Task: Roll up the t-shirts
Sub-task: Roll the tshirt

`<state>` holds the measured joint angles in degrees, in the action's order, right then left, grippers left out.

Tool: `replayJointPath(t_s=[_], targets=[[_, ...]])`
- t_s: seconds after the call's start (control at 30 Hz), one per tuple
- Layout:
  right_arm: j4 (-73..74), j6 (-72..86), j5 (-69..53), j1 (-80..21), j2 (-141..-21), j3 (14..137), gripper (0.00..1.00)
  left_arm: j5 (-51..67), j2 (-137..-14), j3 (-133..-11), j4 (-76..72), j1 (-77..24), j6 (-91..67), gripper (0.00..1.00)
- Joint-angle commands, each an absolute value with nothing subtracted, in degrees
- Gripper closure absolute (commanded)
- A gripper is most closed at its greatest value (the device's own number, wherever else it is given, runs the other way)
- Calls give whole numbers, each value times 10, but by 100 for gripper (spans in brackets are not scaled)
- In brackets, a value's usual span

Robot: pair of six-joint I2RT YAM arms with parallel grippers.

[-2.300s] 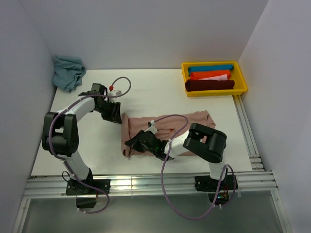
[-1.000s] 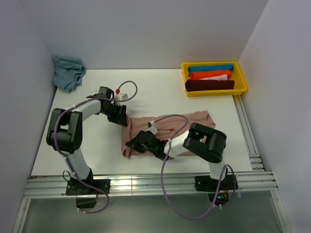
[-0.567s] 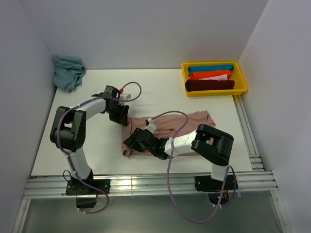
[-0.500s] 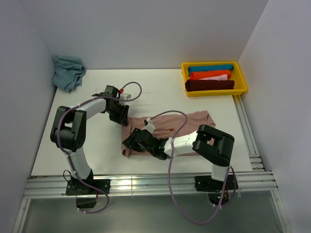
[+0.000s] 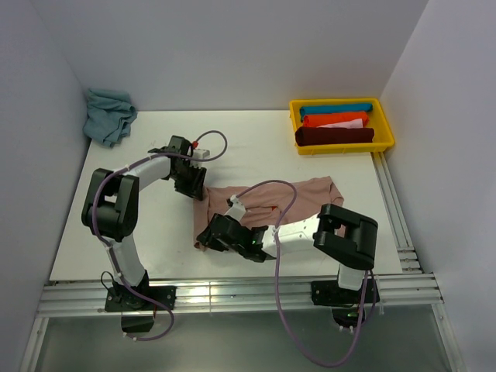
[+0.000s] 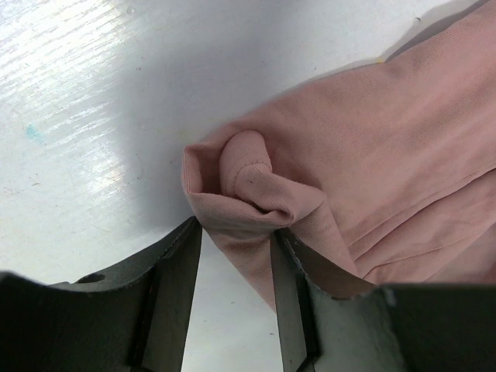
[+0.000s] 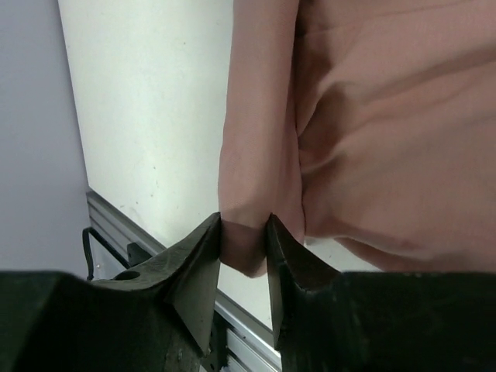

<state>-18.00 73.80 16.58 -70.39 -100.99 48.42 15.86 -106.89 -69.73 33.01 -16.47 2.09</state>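
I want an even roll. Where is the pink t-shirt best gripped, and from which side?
I'd grip the pink t-shirt by the two corners of its left short end, coming in from the left. It lies as a long folded band, and that end is already curled into a thick lip; the left tool and right tool straddle it there.

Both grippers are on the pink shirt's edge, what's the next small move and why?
Probably roll that edge one turn rightward, together. The left gripper and right gripper each pinch an end of the left edge of the pink t-shirt, already curled at the left gripper; the rest lies flat.
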Motion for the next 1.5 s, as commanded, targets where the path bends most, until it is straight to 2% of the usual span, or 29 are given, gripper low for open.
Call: replayJointPath(t_s=[0.0, 0.2, 0.37, 0.73, 0.9, 0.97, 1.0, 1.1, 1.47], targets=[[-175, 747, 191, -718, -996, 485, 64, 137, -1082, -714, 338, -168, 22, 53], [-167, 762, 192, -730, -1007, 486, 69, 131, -1082, -714, 339, -169, 25, 53], [-184, 785, 182, -733, -1033, 473, 87, 131, -1082, -715, 340, -169, 24, 53], [-172, 795, 157, -733, -1075, 486, 91, 119, -1085, -715, 340, -170, 23, 53], [-121, 777, 170, -736, -1058, 508, 78, 107, -1080, -714, 339, -171, 23, 53], [-68, 770, 184, -739, -1049, 529, 69, 105, -1078, -714, 340, -171, 23, 53], [-52, 761, 189, -742, -1040, 536, 59, 102, -1077, -714, 340, -171, 23, 53], [3, 749, 207, -752, -1025, 564, 49, 100, -1076, -714, 341, -172, 25, 53], [211, 699, 266, -800, -1001, 718, 47, 100, -1074, -715, 345, -173, 26, 53]])
